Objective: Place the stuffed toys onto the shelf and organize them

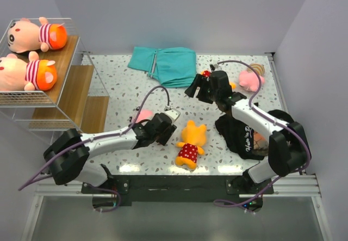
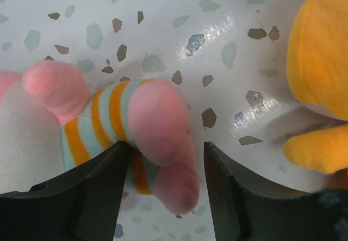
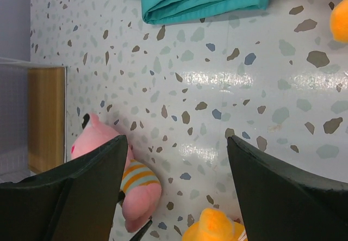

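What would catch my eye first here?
Two pink dolls lie on the top tier of the shelf, far left. An orange toy in a red dress lies in the middle, and beside it the left pincer straddles a pink striped toy.

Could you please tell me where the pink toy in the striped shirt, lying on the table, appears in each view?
Top external: the pink striped toy is centre-left, mostly hidden by the left gripper.
Left wrist: lower centre-left, between the sides of the left gripper.
Right wrist: lower left.
Shared landmark: the orange toy lies beside it in all three.
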Controlling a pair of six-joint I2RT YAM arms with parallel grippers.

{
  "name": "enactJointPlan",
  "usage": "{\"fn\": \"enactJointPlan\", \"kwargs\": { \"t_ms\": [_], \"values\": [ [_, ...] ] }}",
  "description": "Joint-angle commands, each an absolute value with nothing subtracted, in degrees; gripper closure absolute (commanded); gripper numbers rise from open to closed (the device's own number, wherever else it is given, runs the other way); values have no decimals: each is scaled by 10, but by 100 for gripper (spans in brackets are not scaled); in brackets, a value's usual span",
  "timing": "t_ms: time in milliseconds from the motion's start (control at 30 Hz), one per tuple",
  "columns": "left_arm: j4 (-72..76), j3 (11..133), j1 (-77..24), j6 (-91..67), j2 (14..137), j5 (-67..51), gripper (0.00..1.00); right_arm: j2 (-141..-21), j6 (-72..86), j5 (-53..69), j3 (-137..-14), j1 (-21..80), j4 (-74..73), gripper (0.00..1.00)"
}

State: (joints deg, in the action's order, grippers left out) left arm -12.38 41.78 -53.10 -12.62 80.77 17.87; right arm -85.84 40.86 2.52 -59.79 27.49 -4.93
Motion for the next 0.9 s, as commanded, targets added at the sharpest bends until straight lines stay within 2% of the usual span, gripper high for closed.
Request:
{"fn": "enactJointPlan", "kwargs": {
  "t_ms": [0, 67, 100, 167, 400, 533, 633, 867],
  "values": [
    [-90, 432, -541, -117, 857, 199, 45, -833, 401, 15, -599, 278, -24, 22],
    [-98, 443, -543, -110, 863, 200, 56, -831, 400, 17, -600, 278, -25, 22],
    [-104, 453, -543, -110, 867, 204, 78, -830, 400, 18, -600, 278, -27, 22],
    [-131, 467, -543, -111, 867, 223, 98, -824, 398, 16, -600, 278, -28, 22],
    [-260, 582, -545, -82, 842, 311, 100, -810, 397, 6, -590, 278, -15, 22],
    [-357, 679, -545, -22, 859, 424, 100, -818, 402, 28, -593, 278, -8, 22],
    [-376, 736, -534, 46, 870, 482, 100, -813, 406, 36, -586, 277, -3, 22],
    [-342, 812, -451, 147, 847, 439, 100, -809, 404, 48, -582, 279, 13, 22]
  ]
}}
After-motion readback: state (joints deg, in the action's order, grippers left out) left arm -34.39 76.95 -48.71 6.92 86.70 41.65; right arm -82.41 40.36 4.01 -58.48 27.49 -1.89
